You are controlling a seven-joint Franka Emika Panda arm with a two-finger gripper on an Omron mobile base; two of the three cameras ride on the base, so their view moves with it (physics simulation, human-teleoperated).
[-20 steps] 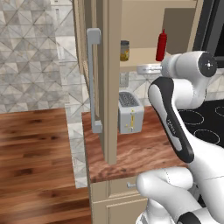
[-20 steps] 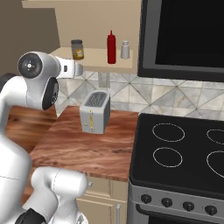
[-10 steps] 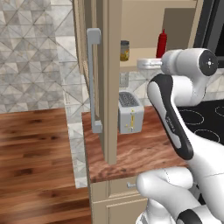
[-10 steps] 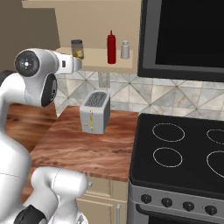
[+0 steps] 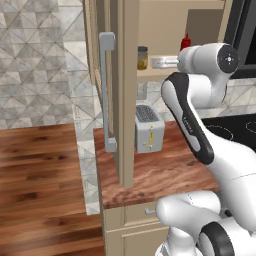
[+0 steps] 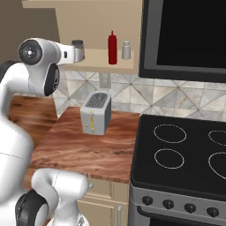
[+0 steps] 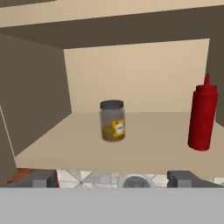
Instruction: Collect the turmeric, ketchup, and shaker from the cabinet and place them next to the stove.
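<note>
open cabinet over a wood counter, stove to the right. on the shelf the jar stands upright, centre — ketchup well to its right, shaker just beyond that. gripper is level with the shelf edge, 2 fingers spread wide, empty, facing the jar. toaster sits below.

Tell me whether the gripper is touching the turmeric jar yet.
Apart. In the hand view the turmeric jar stands back on the cabinet shelf, with bare shelf between it and the gripper, whose fingertips sit spread wide at the shelf's front edge.
</note>
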